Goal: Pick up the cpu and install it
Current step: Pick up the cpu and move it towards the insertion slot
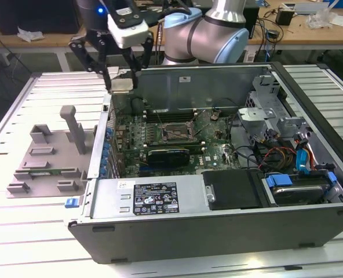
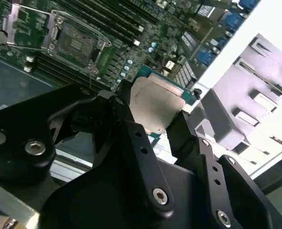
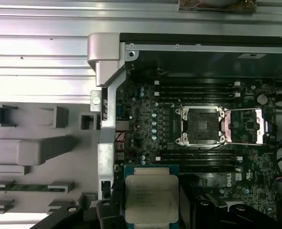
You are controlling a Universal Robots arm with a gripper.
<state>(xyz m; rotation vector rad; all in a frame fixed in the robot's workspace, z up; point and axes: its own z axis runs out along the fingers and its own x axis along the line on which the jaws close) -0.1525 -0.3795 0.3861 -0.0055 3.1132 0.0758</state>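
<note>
Second wrist view: fingers [image 2: 179, 136] are clamping the cpu [image 2: 155, 107] by opp. edges: flat sq. chip, silver-grey metal top, green rim. It is hanging over the case [image 1: 218, 75] corner, well apart from the socket [image 3: 201, 125].

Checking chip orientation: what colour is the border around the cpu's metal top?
Teal-green, edging the cpu around its silver-grey lid; clearest in the first wrist view.

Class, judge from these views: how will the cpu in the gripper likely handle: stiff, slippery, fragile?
The cpu looks flat and rigid, so probably stiff. Its shiny metal top may slip in the gripper. Small, so probably light.
</note>
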